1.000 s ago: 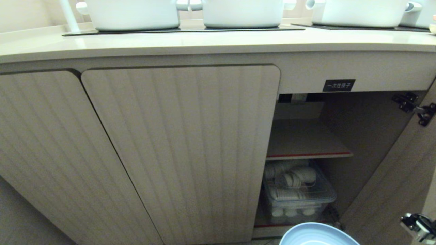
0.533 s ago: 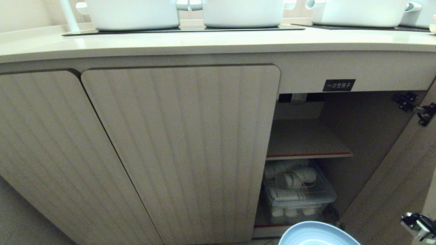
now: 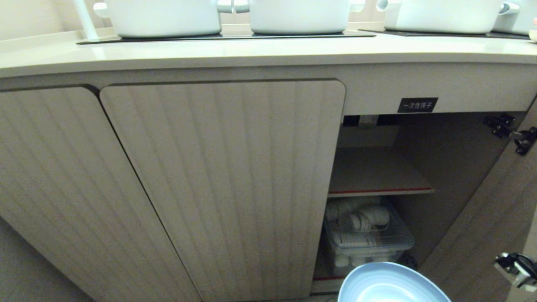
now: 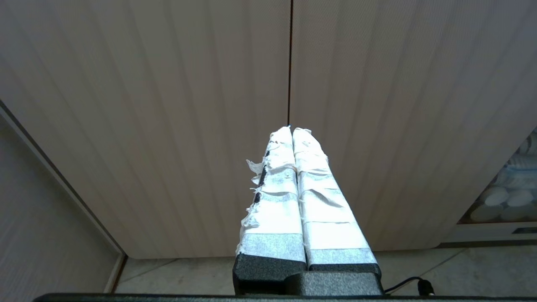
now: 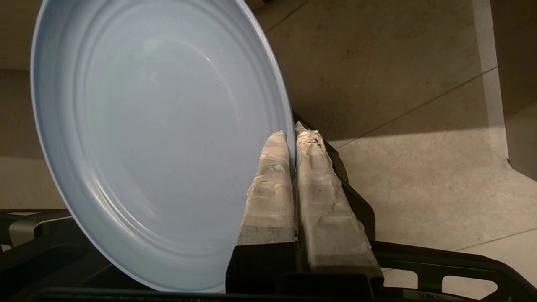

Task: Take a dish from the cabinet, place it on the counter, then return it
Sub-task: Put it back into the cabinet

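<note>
The light-blue dish (image 3: pixel 392 285) shows at the bottom edge of the head view, low in front of the open compartment of the cabinet (image 3: pixel 222 176). In the right wrist view my right gripper (image 5: pixel 292 130) is shut on the rim of the dish (image 5: pixel 159 138), which is held on edge above the tiled floor. The inner shelf (image 3: pixel 373 172) is bare. The cream counter (image 3: pixel 251 52) runs along the top. My left gripper (image 4: pixel 291 129) is shut and holds nothing, parked facing the closed ribbed doors.
White pots (image 3: pixel 163 16) stand on the black cooktop panels. A clear plastic bin (image 3: pixel 365 239) of white cups fills the lower compartment. The open door (image 3: pixel 491 235) swings out at the right, with hinges (image 3: pixel 509 132) near its top. A black label (image 3: pixel 417 105) sits above the opening.
The dish has risen a little in the head view, so more of it shows now. The cabinet and the left arm have not moved.
</note>
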